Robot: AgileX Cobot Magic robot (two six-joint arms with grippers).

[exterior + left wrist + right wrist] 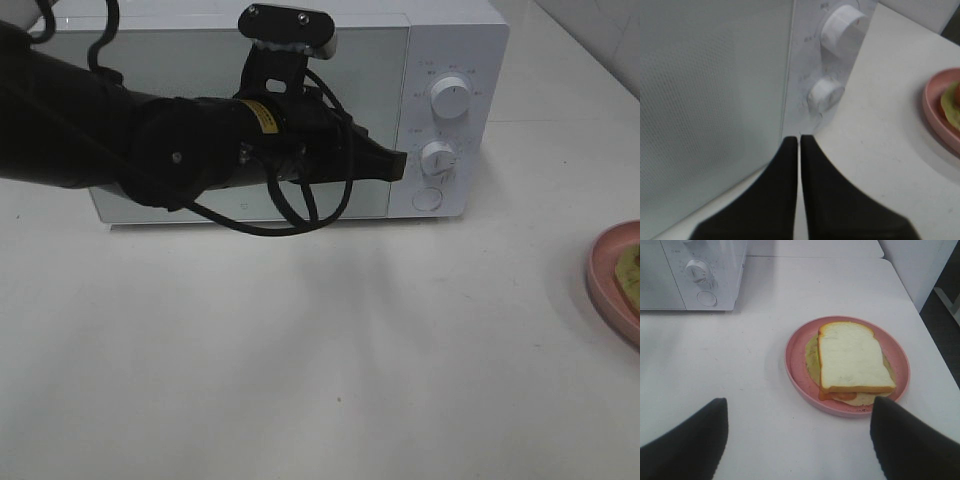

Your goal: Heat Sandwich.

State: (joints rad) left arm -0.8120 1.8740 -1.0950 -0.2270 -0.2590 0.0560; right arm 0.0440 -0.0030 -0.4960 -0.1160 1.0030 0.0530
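We see a white box-shaped microwave oven [300, 60] with a pale grey door standing at the back of the white tabletop [300, 350]. Its control panel carries an upper round white knob [450, 98], a lower round white knob [438, 157] and a round push button [427, 199]; small printed marks ring the knobs, but we cannot read them. Our black left arm reaches across the door, with a yellow label [268, 117] on it whose writing is too small to read. The left claw [799, 141] has its two black fingers pressed nearly together, holding nothing, its tip at the seam between door and panel, just beside the lower knob. The right claw [799, 432] stands wide and empty above the tabletop, near the round pink plastic plate [795, 365]. The sandwich [852, 360], thick pale white bread with tan crust and red and green filling showing at its edges, lies flat on that plate, well apart from the oven, to its right
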